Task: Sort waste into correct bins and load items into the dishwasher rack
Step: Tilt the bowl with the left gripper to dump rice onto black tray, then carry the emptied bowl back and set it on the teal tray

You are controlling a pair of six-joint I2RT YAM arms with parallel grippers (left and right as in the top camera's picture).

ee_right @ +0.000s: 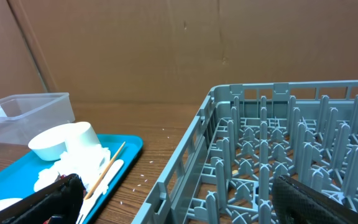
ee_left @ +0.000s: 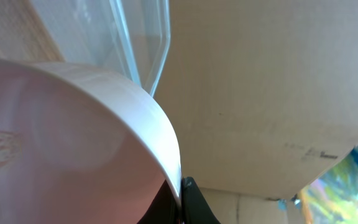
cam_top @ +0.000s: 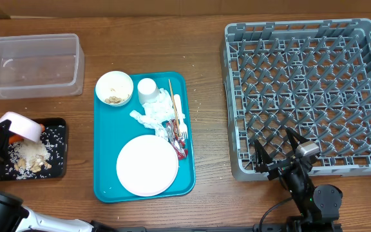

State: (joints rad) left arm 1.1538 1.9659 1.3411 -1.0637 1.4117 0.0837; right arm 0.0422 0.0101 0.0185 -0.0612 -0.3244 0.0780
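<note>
Overhead counts two bowls (cam_top: 114,87), one plate (cam_top: 147,165), one cup (cam_top: 148,89); left tool (ee_left: 180,198) clamps a bowl (cam_top: 19,125), right tool (cam_top: 277,151) gapes.

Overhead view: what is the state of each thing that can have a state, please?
left pincer, shut on the rim of the pinkish bowl.
pinkish bowl, tipped over the black tray.
black tray, holds beige scraps.
right pincer, open, holding nothing.
dishwasher rack, empty.
clear tub, looks empty.
white bowl, upright, crumbs inside.
plate, flat, bare.
</note>
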